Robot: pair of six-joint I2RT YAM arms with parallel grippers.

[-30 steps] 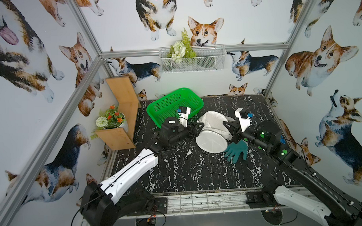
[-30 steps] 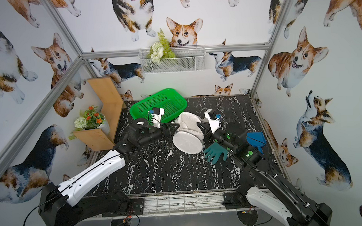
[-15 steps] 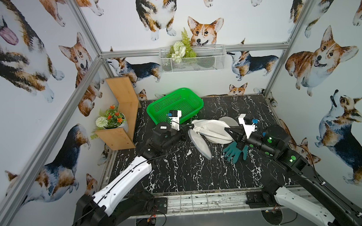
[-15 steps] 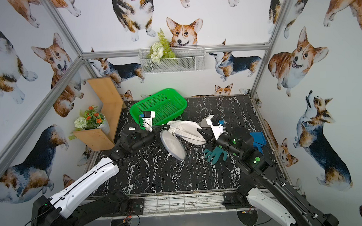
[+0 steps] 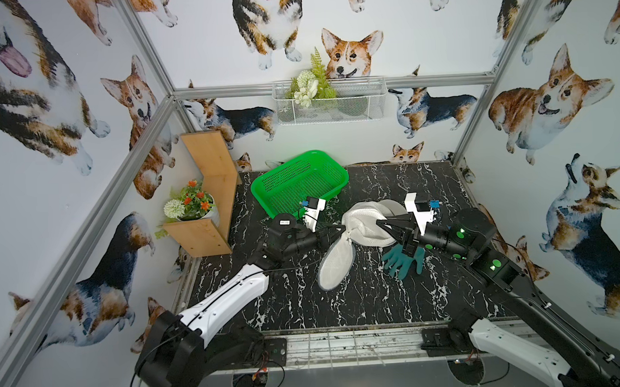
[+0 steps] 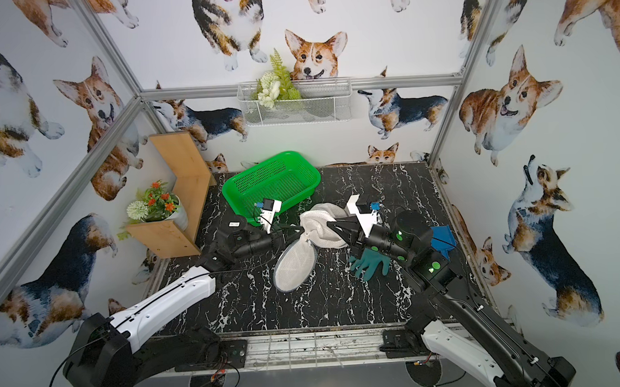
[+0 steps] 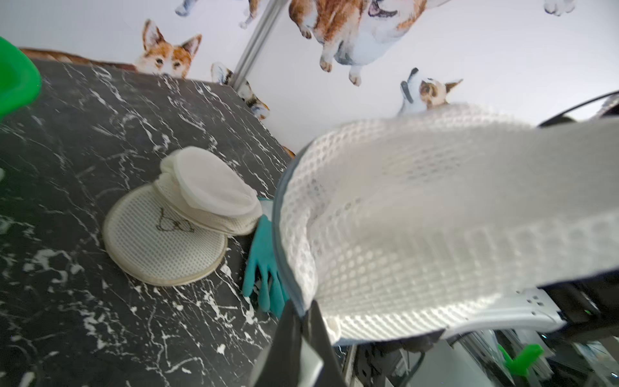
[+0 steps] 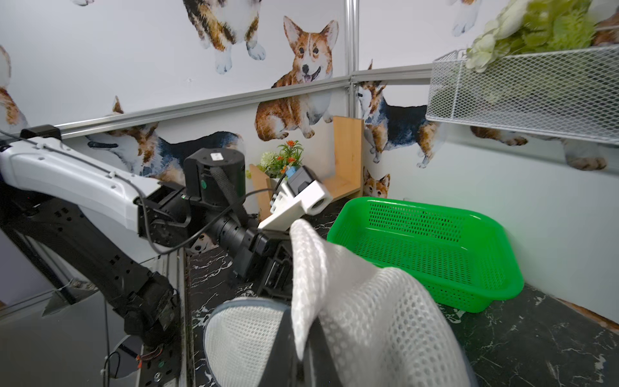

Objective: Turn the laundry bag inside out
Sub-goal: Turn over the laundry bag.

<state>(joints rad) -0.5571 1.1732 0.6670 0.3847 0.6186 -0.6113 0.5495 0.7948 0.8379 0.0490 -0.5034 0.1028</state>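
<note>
In both top views the white mesh laundry bag (image 5: 364, 228) is held up over the middle of the black marbled tabletop (image 5: 305, 308), strung between my two arms. The left tool (image 5: 341, 229) is pinched shut on the bag's 9 o'clock edge. The right tool (image 5: 380, 222) is clamped into it from 3 o'clock. A round grey-trimmed panel sags toward 7 o'clock and seems to reach the tabletop. A teal rubber glove (image 6: 369, 265) lies at 4 o'clock of the bag, and a green perforated plastic basket (image 6: 230, 195) sits at 11 o'clock.

Left wrist view: the fingers (image 7: 294, 338) are closed right on the grey rim, and the mesh (image 7: 418, 217) balloons away just beyond them.

Right wrist view: the fingers (image 8: 288, 348) are closed with a fold of mesh (image 8: 368, 318) caught between them, and the bag's mouth gapes beside them.

My read is that I'm mid-inversion, with the mouth stretched open and the body not yet pushed through. The next move calls for one tool to hold the rim steady while the other drives its fold through the mouth, without the grip slipping.
</note>
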